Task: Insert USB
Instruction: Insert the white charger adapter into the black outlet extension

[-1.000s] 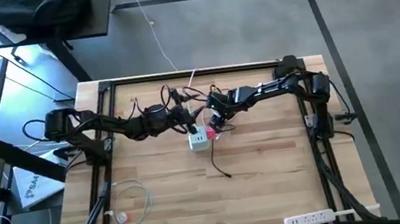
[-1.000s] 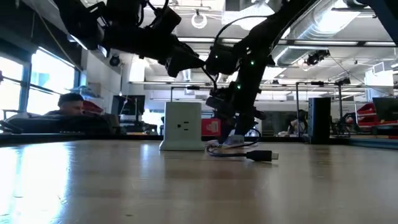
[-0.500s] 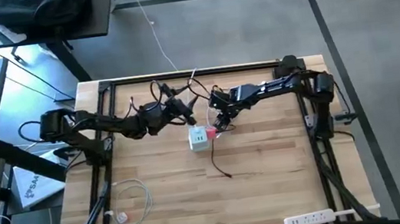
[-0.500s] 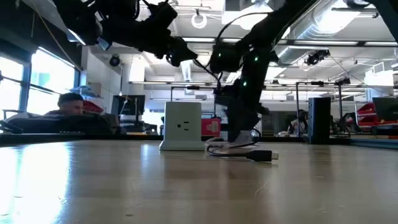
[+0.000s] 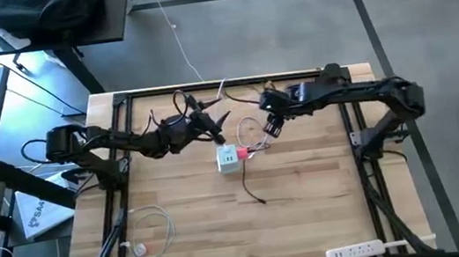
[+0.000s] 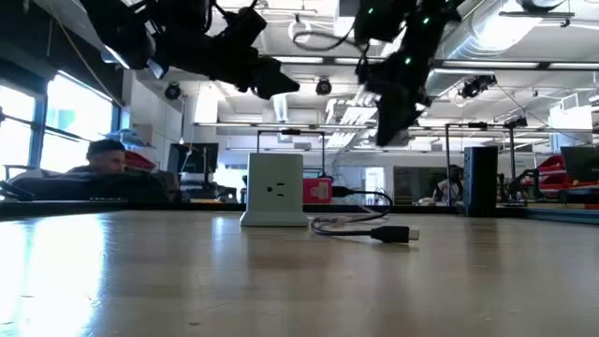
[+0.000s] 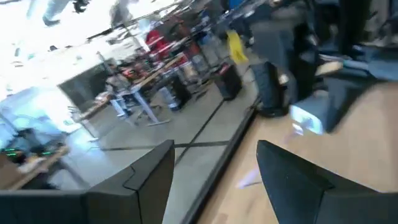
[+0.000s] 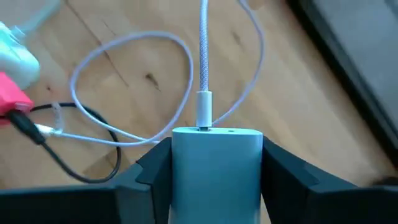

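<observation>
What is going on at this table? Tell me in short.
Two robot arms are working on plugging a USB into a charger. The red USB plug sits against the side of the white charger cube and looks plugged in, its black cable trailing across the table. The right pincer hangs above the table, shut on a pale blue plug with a white cable. The left pincer hovers open and empty near the cube.

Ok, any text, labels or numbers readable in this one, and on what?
None reads clearly.
White box beside the table: dark print, too small to read.
White charger cube: front marks, illegible.
Pale blue block in the right gripper: no print visible.
</observation>
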Action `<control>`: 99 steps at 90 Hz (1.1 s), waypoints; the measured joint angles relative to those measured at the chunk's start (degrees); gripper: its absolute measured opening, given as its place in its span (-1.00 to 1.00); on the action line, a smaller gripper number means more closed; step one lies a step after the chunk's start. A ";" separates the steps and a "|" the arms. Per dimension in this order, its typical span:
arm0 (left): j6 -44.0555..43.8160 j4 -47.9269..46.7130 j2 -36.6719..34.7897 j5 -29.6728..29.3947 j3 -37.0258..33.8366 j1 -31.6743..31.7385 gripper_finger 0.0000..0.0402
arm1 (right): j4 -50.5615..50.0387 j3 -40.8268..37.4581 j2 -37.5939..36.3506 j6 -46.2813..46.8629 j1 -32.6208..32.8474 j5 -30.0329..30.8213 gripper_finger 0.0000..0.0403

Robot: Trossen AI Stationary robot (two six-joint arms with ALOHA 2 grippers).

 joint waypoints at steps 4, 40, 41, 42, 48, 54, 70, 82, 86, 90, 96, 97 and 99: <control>-1.82 -0.39 0.08 2.77 0.00 0.62 0.03 | -0.15 -0.72 -2.28 -0.08 0.37 0.72 -0.22; -13.48 -0.19 2.17 26.89 -0.04 4.72 0.03 | 23.54 -21.29 -23.61 -5.01 5.27 -2.56 -0.22; -13.33 -0.10 2.26 27.39 -0.04 4.71 0.03 | 24.81 -22.03 -23.93 -5.01 5.36 -3.68 -0.22; -13.04 -0.05 2.36 27.84 -0.04 4.70 0.03 | 26.04 -22.76 -24.23 -4.99 5.42 -4.79 -0.22; -9.87 0.44 2.80 29.95 -0.04 4.12 0.03 | 33.28 -26.94 -25.27 -4.13 5.67 -11.19 -0.22; -4.22 0.82 3.27 31.36 -0.04 2.91 0.03 | 38.88 -29.94 -25.29 -2.69 5.70 -17.49 -0.22; 16.22 4.15 5.71 32.43 1.11 -1.33 0.03 | 43.47 -31.72 -22.85 0.16 5.57 -27.26 -0.22; 24.03 2.54 7.89 32.03 5.17 -4.15 0.03 | 43.71 -29.95 -21.38 0.57 4.58 -28.44 -0.22; 24.22 0.73 8.61 31.99 7.05 -4.85 0.03 | 43.42 -29.13 -20.84 0.56 3.89 -28.52 -0.21; 24.36 -1.88 9.26 31.94 9.10 -5.27 0.02 | 43.22 -28.25 -20.20 0.55 3.18 -28.98 -0.19; 25.28 -6.49 10.32 31.14 12.39 -5.56 0.01 | 41.37 -26.93 -19.63 -0.46 2.05 -31.23 -0.18; 25.56 -7.23 10.46 30.86 12.86 -5.58 0.00 | 41.06 -26.67 -19.54 -0.73 1.89 -31.77 -0.18; 26.24 -8.58 10.73 30.29 13.67 -5.60 0.00 | 40.52 -26.09 -19.38 -1.03 1.59 -32.75 -0.18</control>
